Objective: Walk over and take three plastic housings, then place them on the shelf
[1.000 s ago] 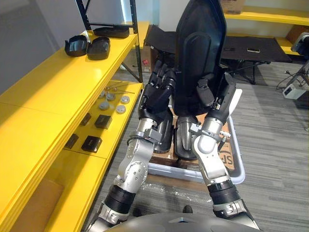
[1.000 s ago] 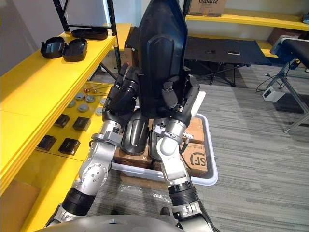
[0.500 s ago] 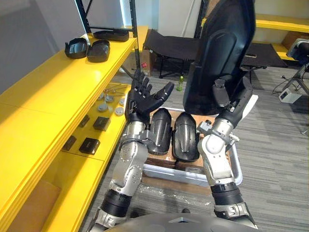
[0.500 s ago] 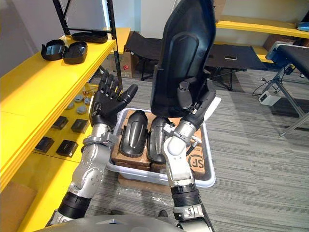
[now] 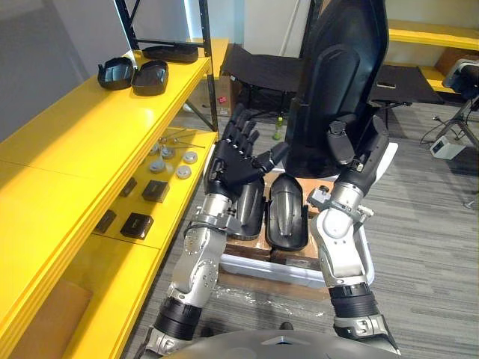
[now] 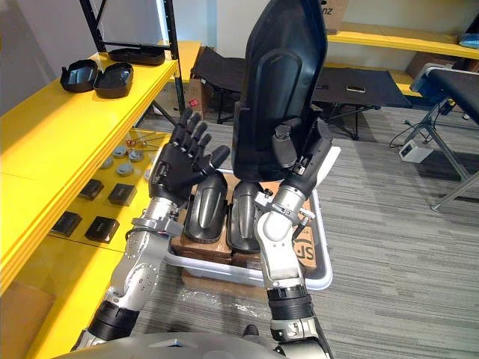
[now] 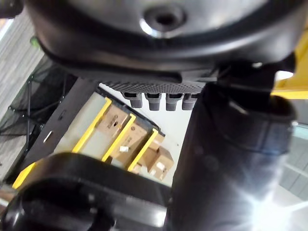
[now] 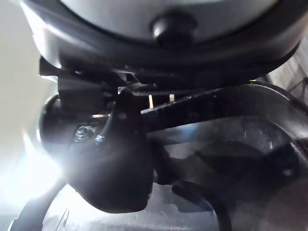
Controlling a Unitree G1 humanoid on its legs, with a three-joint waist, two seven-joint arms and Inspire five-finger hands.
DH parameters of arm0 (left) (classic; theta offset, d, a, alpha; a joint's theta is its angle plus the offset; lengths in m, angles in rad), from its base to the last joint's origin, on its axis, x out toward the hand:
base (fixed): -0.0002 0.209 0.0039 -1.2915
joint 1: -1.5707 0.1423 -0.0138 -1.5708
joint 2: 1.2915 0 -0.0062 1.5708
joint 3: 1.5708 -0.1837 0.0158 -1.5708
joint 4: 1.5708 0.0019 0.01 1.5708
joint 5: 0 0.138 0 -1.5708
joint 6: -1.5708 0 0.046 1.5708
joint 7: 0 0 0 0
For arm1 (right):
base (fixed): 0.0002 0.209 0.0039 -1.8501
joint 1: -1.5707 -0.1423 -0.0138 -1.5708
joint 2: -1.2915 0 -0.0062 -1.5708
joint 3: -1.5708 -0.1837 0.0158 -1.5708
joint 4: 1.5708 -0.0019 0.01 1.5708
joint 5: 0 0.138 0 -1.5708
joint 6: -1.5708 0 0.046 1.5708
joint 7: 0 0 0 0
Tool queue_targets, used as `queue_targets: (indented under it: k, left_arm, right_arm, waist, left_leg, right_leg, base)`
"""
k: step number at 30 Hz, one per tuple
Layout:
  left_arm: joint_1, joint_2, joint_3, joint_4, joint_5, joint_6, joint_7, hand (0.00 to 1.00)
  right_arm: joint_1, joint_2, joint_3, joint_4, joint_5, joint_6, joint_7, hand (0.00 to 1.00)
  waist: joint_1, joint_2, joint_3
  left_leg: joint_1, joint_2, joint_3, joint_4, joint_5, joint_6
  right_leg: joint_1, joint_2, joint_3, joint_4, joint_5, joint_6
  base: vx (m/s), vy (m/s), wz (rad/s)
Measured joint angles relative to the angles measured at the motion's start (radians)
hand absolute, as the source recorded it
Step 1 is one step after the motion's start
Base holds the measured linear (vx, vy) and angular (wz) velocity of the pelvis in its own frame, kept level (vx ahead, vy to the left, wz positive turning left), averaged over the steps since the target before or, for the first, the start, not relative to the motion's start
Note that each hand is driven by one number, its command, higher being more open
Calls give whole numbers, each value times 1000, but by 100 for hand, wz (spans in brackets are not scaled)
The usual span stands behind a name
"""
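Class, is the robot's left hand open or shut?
Open. The left hand shows straight, spread fingers and holds nothing, beside the large housing.

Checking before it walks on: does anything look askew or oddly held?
The housing stands tall and slightly tilted, gripped at its lower edge by the right hand alone; the left hand is open beside it.

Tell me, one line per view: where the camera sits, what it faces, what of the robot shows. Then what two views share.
Left eye view: head, down on bin by yellow shelf; both arms, open left hand, right hand gripping upright housing.
Right eye view: same, slightly rightward.
Left wrist view: left wrist, past straight fingers toward boxes.
Right wrist view: right wrist, thumb against housing.
Shared: eye views show both hands and housing.
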Motion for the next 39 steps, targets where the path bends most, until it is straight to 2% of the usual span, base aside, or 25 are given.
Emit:
queue_targets:
  k: [4, 10, 13, 21, 27, 28, 39]
  left_arm:
    - [-1, 6, -34, -6, 0, 3, -93, 100]
    - [-2, 8, -32, -9, 10, 27, -111, 100]
    - [-2, 11, -33, -31, 49, 49, -79, 100]
    - [-3, 25, -41, -53, 88, 132, 143, 100]
    - [-3, 25, -12, -35, 80, 132, 236, 100]
    - [-3, 25, -5, -32, 72, 132, 241, 0]
    - [-3, 25, 13, 17, -9, 132, 274, 0]
  right_arm:
    - [21, -1, 20, 3, -2, 0, 25, 0]
    - [33, -15, 19, 13, -2, -2, 37, 0]
    - [33, -20, 18, 13, -1, -2, 64, 0]
    - [56, -20, 118, 23, -5, -2, 144, 0]
    - [62, -20, 196, 70, -10, -2, 164, 0]
    - [62, -20, 203, 71, -10, -2, 169, 0]
    - [71, -21, 209, 125, -12, -28, 173, 0]
  waist:
    - [1, 0, 0]
    - [-2, 3, -1]
    - [-2, 3, -1]
    - [-2, 5, -1]
    - [4, 5, -1]
    - [4, 5, -1]
    - [-2, 5, -2]
  left_leg:
    - [0, 0, 5, 0, 0, 0]
    - [0, 0, 11, 1, -1, 0]
    - [-2, 0, 10, 0, -1, -1]
    - [-11, -1, -1, 0, 0, 0]
    - [-15, -2, -11, 0, 1, 1]
    - [-15, -3, -11, 0, 1, 1]
    - [-14, -2, -10, 0, 3, 1]
  right_leg:
    - [-8, 0, 5, 0, 0, 0]
    - [-8, 0, 12, 0, 0, 0]
    - [-10, 0, 12, 0, 0, 0]
    - [-12, 0, 1, 0, -1, -2]
    - [-11, -1, -8, 0, -1, -2]
    - [-12, -2, -8, 0, -1, -2]
    - [-12, -1, -8, 0, -2, -3]
  base:
    - [0, 0, -3]
    - [0, 0, -4]
    - [0, 0, 0]
    - [0, 0, 3]
    - [-6, -1, 4]
    - [0, 0, 0]
    - [-26, -7, 0]
